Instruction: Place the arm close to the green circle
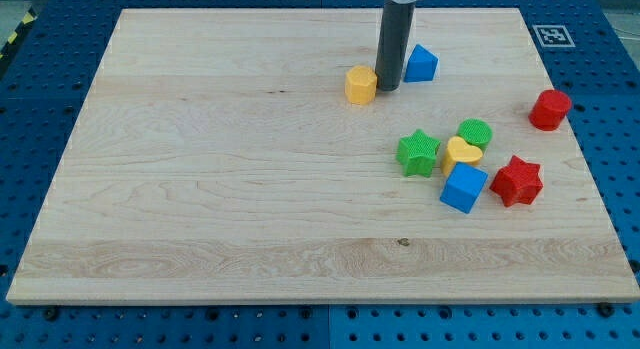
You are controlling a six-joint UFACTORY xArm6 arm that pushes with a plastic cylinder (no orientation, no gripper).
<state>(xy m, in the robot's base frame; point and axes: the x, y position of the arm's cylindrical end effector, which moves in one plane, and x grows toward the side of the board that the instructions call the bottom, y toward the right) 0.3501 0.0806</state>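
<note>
A: Green circle sits right of centre on the surface, touching the yellow heart, green star just left.

B: And my tip? Up top, between yellow hexagon and blue block, well apart from the circle. No claw here to judge.

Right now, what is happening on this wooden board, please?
A single robot arm with a dark rod is working on a light wooden board. My tip rests between the yellow hexagonal block and the blue triangular block, near the view's top. The green circle block lies lower and further to the view's right, beside a yellow heart block, clearly apart from my tip. So the approach is not yet done.
</note>
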